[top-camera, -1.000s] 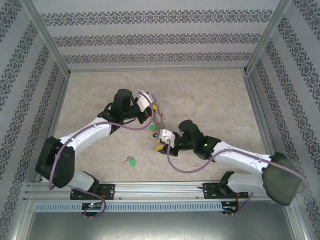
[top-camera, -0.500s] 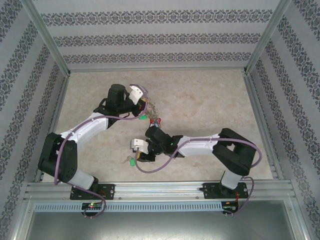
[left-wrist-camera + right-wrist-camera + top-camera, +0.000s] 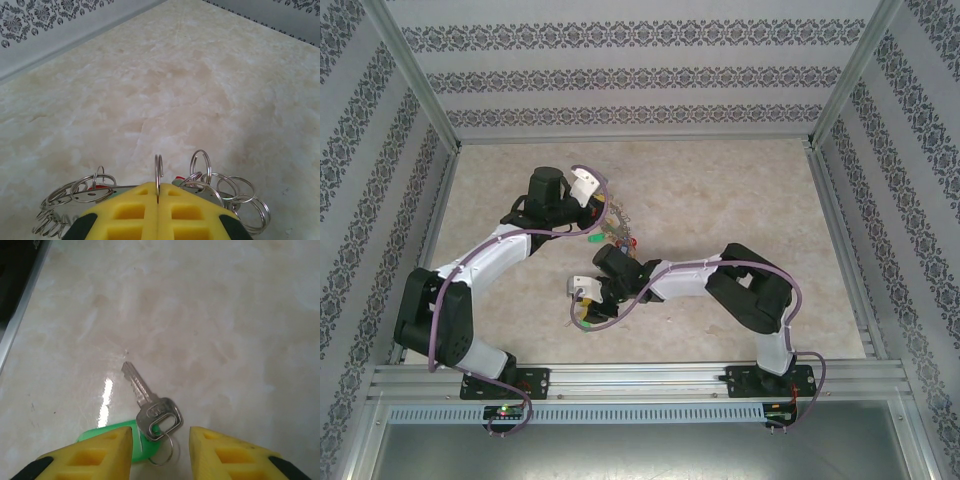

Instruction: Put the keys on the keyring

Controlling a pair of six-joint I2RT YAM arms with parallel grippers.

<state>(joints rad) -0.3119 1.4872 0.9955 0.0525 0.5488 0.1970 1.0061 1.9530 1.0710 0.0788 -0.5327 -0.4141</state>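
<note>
A silver key (image 3: 155, 412) with a green plastic tag (image 3: 112, 440) lies flat on the table, its blade pointing away from my right wrist camera. My right gripper (image 3: 161, 440) hangs just above it, open, one yellow finger on each side of the key's head and nothing gripped. From above, that gripper (image 3: 582, 300) sits over the green tag (image 3: 583, 322) at the table's near left. My left gripper (image 3: 158, 200) is shut on the keyring (image 3: 158, 172), whose wire stands upright between the yellow pads with small rings fanned out on both sides. From above, the left gripper (image 3: 603, 213) holds the keyring (image 3: 618, 228) further back.
The pale marbled table (image 3: 740, 190) is walled by patterned panels on three sides. A metal rail (image 3: 620, 385) carries the arm bases along the near edge. My right arm's forearm (image 3: 690, 275) stretches across the middle, just in front of the keyring.
My right arm has swung left and nearer, from beside the keyring to above the green-tagged key, and its jaws have widened. The left gripper, still holding the keyring, has shifted slightly left and back.
</note>
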